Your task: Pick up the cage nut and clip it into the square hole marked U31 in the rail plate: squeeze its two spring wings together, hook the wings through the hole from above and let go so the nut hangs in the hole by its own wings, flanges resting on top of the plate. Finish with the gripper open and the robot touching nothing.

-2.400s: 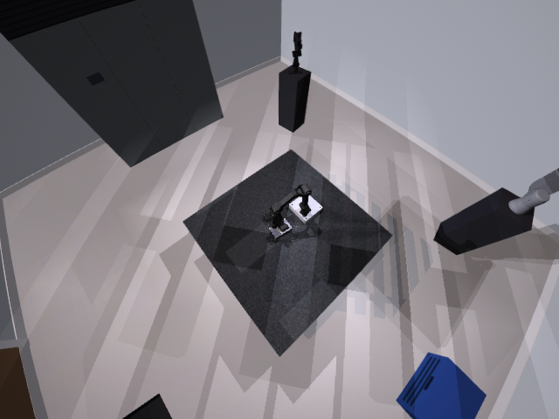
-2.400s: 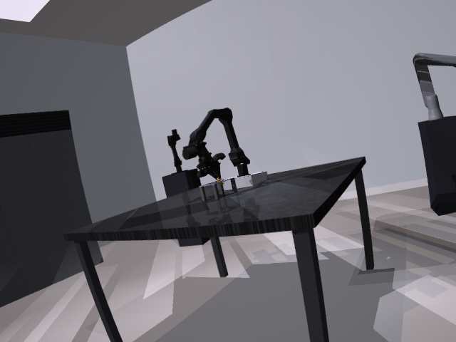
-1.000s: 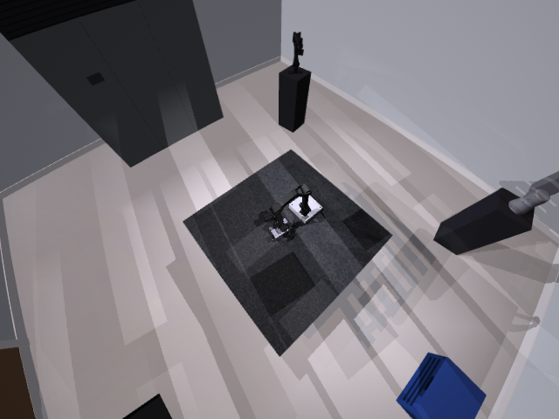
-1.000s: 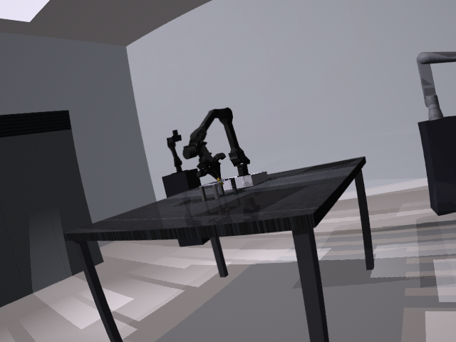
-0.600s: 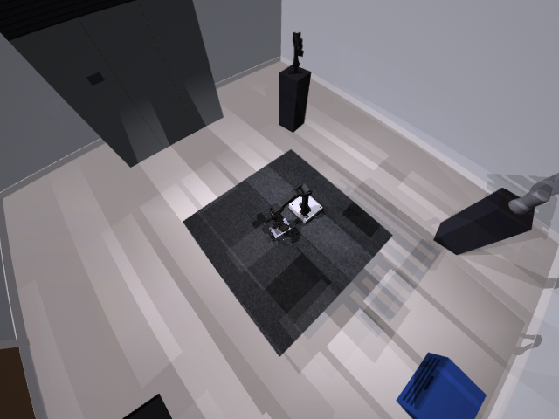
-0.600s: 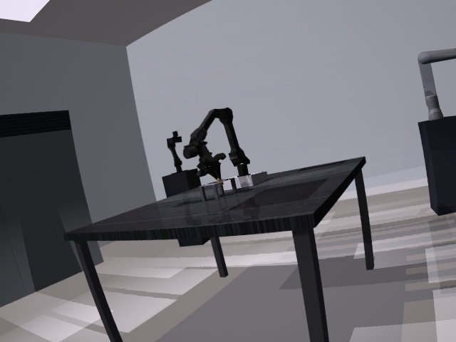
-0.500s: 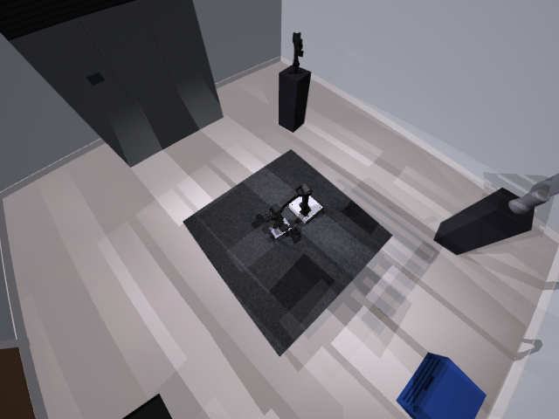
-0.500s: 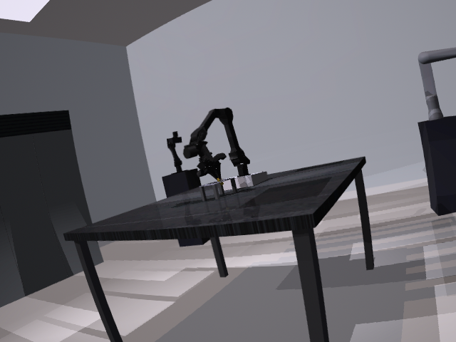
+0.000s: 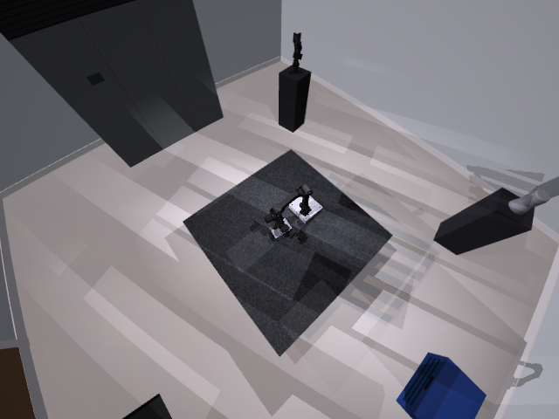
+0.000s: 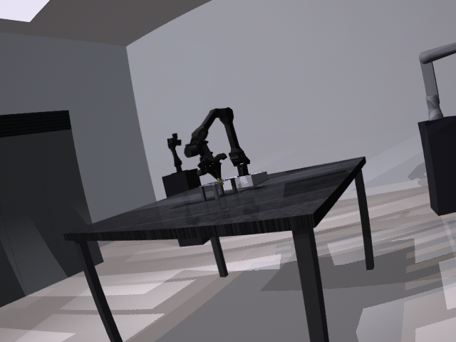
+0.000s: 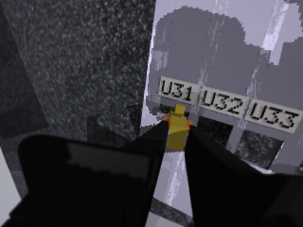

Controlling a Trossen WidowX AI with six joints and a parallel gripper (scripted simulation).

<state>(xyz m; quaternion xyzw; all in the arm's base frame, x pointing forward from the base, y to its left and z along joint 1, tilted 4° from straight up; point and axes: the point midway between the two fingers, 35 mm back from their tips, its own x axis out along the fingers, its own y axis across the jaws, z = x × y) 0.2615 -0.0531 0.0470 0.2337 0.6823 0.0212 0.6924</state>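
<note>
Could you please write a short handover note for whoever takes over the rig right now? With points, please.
Gripper (image 9: 280, 229) (image 10: 219, 178) (image 11: 176, 130): shut on the yellow cage nut (image 10: 219, 181) (image 11: 177, 134).
Rail plate (image 9: 274, 234) (image 10: 208, 184) (image 11: 171, 189): under the gripper; the nut is at the U31 hole (image 11: 166, 109), partly covering it.
Done: nut picked up and brought to U31.
Cannot tell: whether either wing is hooked through.
Left: confirm or finish the hooking, let go so the nut hangs with flanges on top, then back the open gripper off until it touches nothing.

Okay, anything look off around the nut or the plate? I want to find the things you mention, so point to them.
Nothing stands out: the gripper (image 11: 176, 130) grips the yellow cage nut (image 10: 219, 181) (image 11: 177, 136) at the U31 hole, and the rail plate (image 11: 272, 95) shows no visible damage.
</note>
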